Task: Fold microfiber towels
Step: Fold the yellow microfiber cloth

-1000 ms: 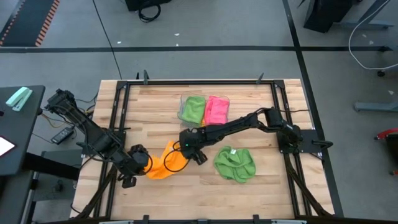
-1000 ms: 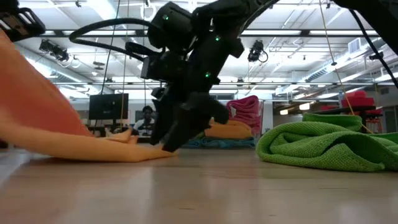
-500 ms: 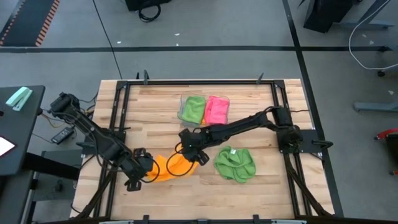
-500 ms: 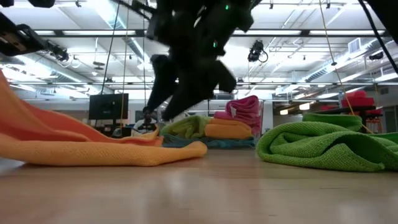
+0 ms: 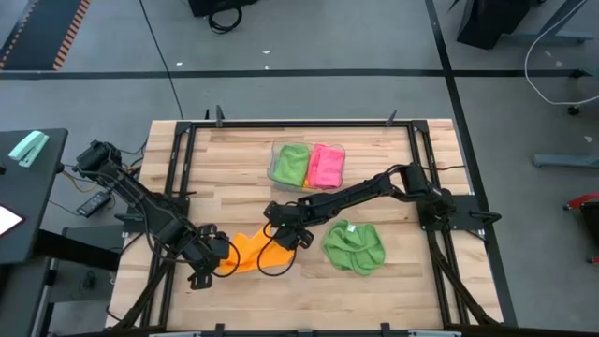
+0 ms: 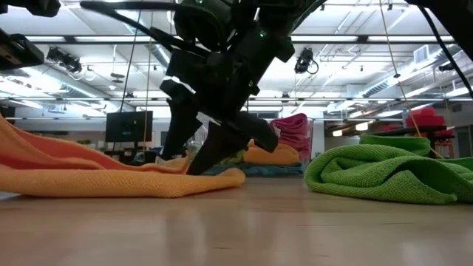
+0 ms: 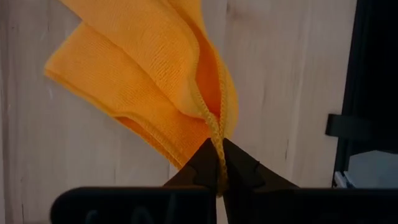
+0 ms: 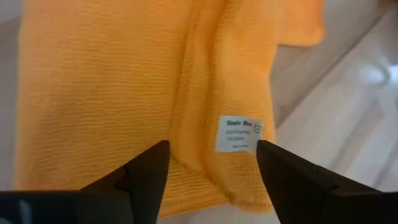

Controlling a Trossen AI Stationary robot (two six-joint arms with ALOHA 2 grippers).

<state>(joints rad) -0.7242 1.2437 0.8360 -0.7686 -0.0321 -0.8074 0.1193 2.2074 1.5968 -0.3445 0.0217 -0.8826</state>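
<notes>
A: Nearest, what has the left gripper (image 5: 208, 255) got?

B: It is clenched on the seamed edge of the orange towel (image 5: 248, 251), at the towel's left end. The left wrist view shows the hem pinched between the fingertips (image 7: 205, 163).

A: And the towel itself?

B: It lies bunched and partly doubled over on the table (image 5: 234, 150), near the front, left of centre.

A: The right gripper (image 5: 285, 234)?

B: Over the towel's right end, fingers (image 8: 146, 167) spread wide and grasping nothing, with the white label (image 8: 239, 134) between them.

A: Which step is this?

B: Probably the start of the orange fold: one edge is held, the other not yet gripped. The next move seems to call for the right gripper to close on the edge by the label, so both can stretch the cloth flat.

A: Farther off?

B: A crumpled green towel (image 5: 353, 246) lies just right of the right gripper. At the far side a clear tray (image 5: 273, 167) holds a green cloth (image 5: 291, 163) and a pink one (image 5: 326, 165).
</notes>
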